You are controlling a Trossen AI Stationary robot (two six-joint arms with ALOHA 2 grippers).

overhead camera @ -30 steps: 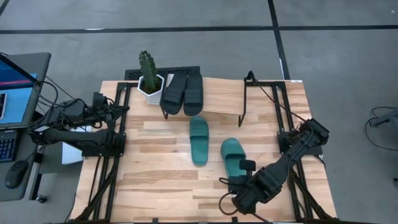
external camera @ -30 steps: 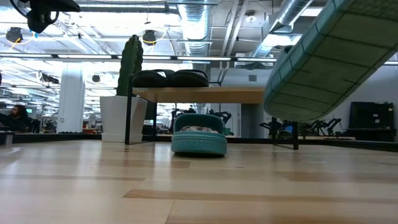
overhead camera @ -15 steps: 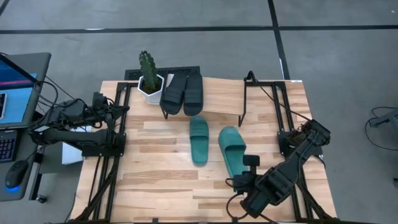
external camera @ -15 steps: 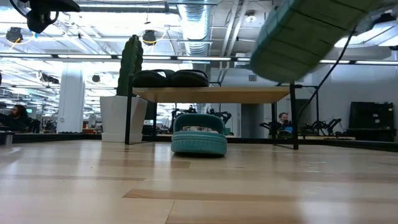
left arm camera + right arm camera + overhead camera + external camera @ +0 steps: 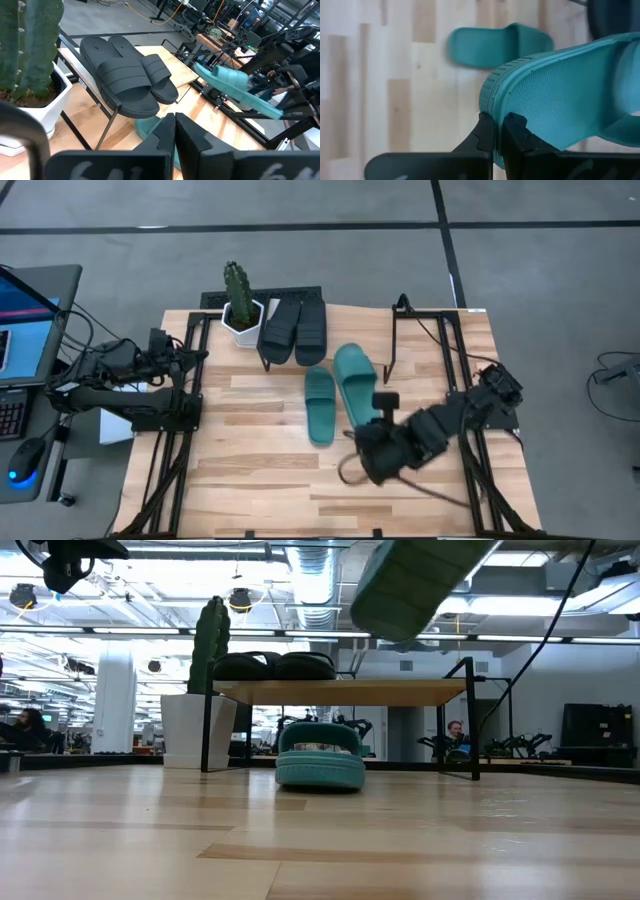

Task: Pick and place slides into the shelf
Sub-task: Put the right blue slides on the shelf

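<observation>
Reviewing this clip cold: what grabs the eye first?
The right claw holds a teal slide in the air by its edge, near the shelf. Two black slides sit on the shelf's left part by a potted cactus; another teal slide lies on the tabletop.

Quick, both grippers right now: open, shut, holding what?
Left gripper: jaws shut, holding nothing, parked at the table's left edge.
Right gripper: jaws shut on the heel rim of a teal slide, carried above the table.

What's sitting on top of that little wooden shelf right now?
Two black sandals lie side by side on the left end of the shelf; the rest of the board shows bare. They cover the wood beneath them. A potted cactus stands beside the shelf, not on it.
</observation>
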